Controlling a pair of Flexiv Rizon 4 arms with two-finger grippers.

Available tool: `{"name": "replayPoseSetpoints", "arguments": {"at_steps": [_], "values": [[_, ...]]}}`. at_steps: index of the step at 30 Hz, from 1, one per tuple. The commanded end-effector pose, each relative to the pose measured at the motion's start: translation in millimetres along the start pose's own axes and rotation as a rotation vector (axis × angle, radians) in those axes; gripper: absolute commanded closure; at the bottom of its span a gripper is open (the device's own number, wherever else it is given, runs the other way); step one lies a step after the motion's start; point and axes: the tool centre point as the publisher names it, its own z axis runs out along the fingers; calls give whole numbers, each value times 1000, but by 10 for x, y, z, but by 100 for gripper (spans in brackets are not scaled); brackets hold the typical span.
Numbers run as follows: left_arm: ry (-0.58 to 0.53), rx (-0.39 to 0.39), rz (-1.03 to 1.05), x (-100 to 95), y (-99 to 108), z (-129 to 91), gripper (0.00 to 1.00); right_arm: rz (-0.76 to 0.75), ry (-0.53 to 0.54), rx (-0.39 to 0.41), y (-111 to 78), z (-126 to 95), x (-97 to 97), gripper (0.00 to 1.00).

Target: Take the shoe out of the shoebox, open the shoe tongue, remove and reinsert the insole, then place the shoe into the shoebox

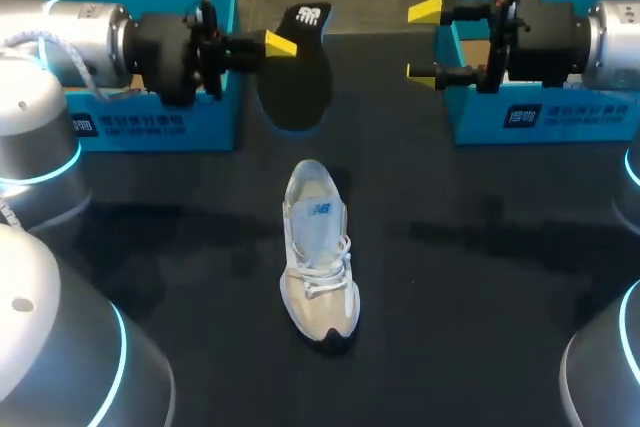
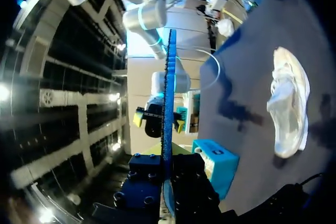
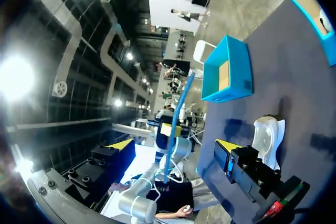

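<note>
Black and matte, the bench [image 1: 480, 277] carries a pale grey and white lace-up sneaker [image 1: 318, 247] near its middle, out of any box, resting upright on its sole with the dark-tipped toe towards the robot and the heel opening towards the far side. Its white laces cross loosely over a pale tongue, and the upper looks like soft mesh with smoother panels. Above the bench, beyond the sneaker's heel, the left pincer [image 1: 275, 47] is clenched on a thin, flat black insole [image 1: 298, 82], rounded at one end and bearing a white mark at the other. In the left wrist view the insole [image 2: 168, 103] shows edge-on as a narrow blue strip running out from between the fingers. The right pincer [image 1: 425, 42] hangs released, its wedge-shaped yellow tips well apart and gripping nothing. At the far side stand a left blue cardboard box [image 1: 160, 127] and a right blue cardboard box [image 1: 540, 117], both straight-walled and open-topped.
</note>
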Motion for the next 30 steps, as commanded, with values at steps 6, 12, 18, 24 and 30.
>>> {"name": "replayPoseSetpoints", "arguments": {"at_steps": [6,12,18,24,30], "values": [[45,-9,-1157,-131,-94,-106,100,0,-2,0,8,21,-4,0],[-119,150,-1661,-62,-120,-95,100,0,-2,0,8,21,-4,0],[-168,203,-1721,-73,-132,-98,100,0,-2,0,8,21,-4,0],[-168,203,-1721,-73,-132,-98,100,0,-2,0,8,21,-4,0],[-168,203,-1721,-73,-132,-98,100,0,-2,0,8,21,-4,0]]}}
